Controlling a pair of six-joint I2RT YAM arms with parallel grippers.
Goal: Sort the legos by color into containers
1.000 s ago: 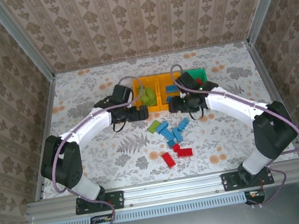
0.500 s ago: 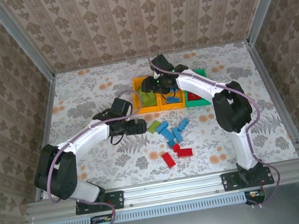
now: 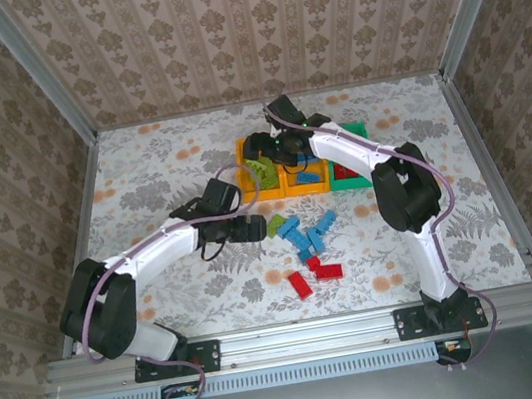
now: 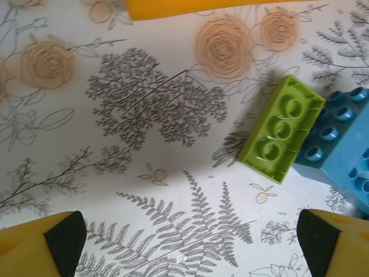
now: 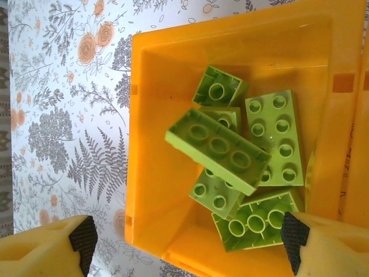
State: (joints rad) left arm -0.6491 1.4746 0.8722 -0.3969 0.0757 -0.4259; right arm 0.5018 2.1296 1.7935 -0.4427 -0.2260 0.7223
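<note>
Right end effector (image 5: 188,239): fingers apart, swung over orange bin (image 5: 151,173) holding lime bricks (image 5: 216,150) | left end effector (image 4: 189,239): apart, pulled back from that bin to bench (image 4: 144,173), lime brick (image 4: 281,130) right of frame | last loose green likely next.

left orange bin (image 5: 151,173): orange-yellow, open-topped, upright; first in a row of three.
lime bricks (image 5: 218,146): about six heaped inside the left orange bin; the top one lies tilted across the rest, hollow side up, and others show their studs.
middle orange bin (image 3: 311,188): like size, against the left orange bin's right wall; holds a blue brick (image 3: 307,179).
green bin (image 3: 353,183): farther right in the row; holds red bricks.
loose lime brick (image 4: 282,128): hollow side up, just in front of the left orange bin, touching a blue one.
loose blue bricks (image 3: 305,239): a small cluster, in front and to the right.
red bricks (image 3: 328,272): three, farthest in front.
</note>
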